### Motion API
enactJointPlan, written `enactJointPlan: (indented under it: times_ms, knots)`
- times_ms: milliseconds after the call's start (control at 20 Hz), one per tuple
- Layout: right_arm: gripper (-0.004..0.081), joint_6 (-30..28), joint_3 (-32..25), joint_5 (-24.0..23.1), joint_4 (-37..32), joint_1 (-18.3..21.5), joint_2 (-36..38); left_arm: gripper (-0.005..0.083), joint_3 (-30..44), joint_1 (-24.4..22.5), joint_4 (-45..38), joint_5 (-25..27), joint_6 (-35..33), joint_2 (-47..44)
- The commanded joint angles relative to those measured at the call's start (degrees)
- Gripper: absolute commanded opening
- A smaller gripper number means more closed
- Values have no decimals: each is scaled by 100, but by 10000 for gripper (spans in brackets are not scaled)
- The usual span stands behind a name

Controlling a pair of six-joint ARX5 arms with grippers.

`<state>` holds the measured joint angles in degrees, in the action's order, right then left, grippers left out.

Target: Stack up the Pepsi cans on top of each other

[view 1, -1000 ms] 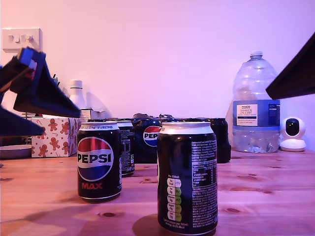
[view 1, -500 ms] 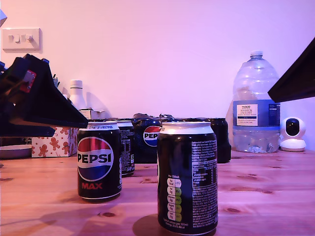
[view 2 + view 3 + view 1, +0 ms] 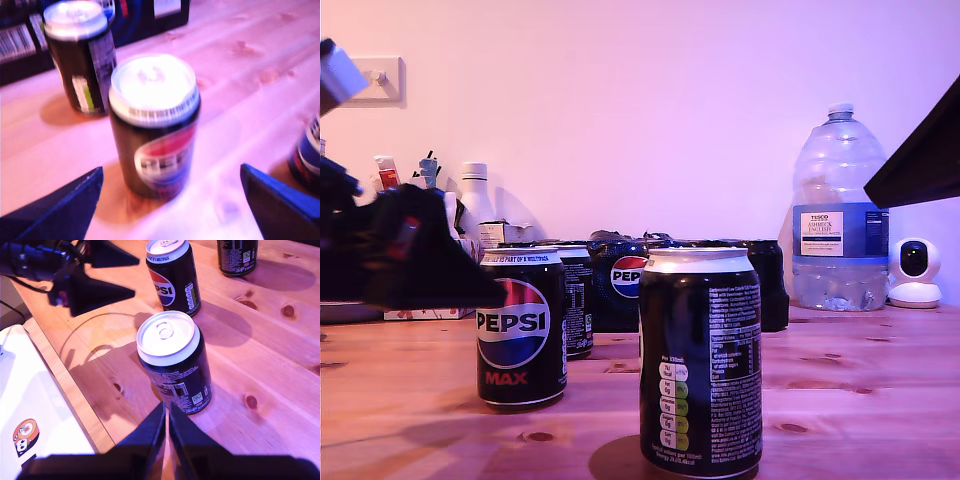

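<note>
Three black Pepsi cans stand upright on the wooden table. One shows its logo point(image 3: 520, 325) point(image 3: 155, 125) point(image 3: 172, 275). One stands behind it point(image 3: 579, 298) point(image 3: 77, 55) point(image 3: 237, 255). The nearest shows white text point(image 3: 700, 360) point(image 3: 172, 362). My first gripper point(image 3: 440, 265) point(image 3: 170, 210) point(image 3: 136, 276) is open at the exterior view's left, low beside the logo can, its fingers point(image 3: 60, 210) apart from it. My second gripper point(image 3: 167, 430) is shut and empty, hovering short of the nearest can. Its arm point(image 3: 920, 150) shows at the exterior view's right.
A wrapped black multipack point(image 3: 630, 275) stands behind the cans. At the back of the exterior view's right are a big clear water bottle point(image 3: 840, 210) and a small white camera point(image 3: 915, 272). A white bottle stands at the back left. A white board point(image 3: 35, 410) borders the table.
My first gripper has dropped from high at the exterior view's left to can height beside the logo can. The second arm and the cans have not moved.
</note>
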<state>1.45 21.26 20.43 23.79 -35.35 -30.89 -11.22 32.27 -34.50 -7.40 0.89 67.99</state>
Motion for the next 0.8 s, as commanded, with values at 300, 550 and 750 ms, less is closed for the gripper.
enactJointPlan:
  times_ms: [300, 550, 750]
  knots:
    - [-13, 4, -50, 0, -39, -15, -33, 792, 59, 24, -2041, 42, -48, 1591]
    - [-13, 4, -50, 0, -42, -15, -33, 792, -225, 31, -2446, 17, 20, 2304]
    - [-13, 4, -50, 0, -39, -15, -33, 792, -584, 39, -2409, 20, 17, 2662]
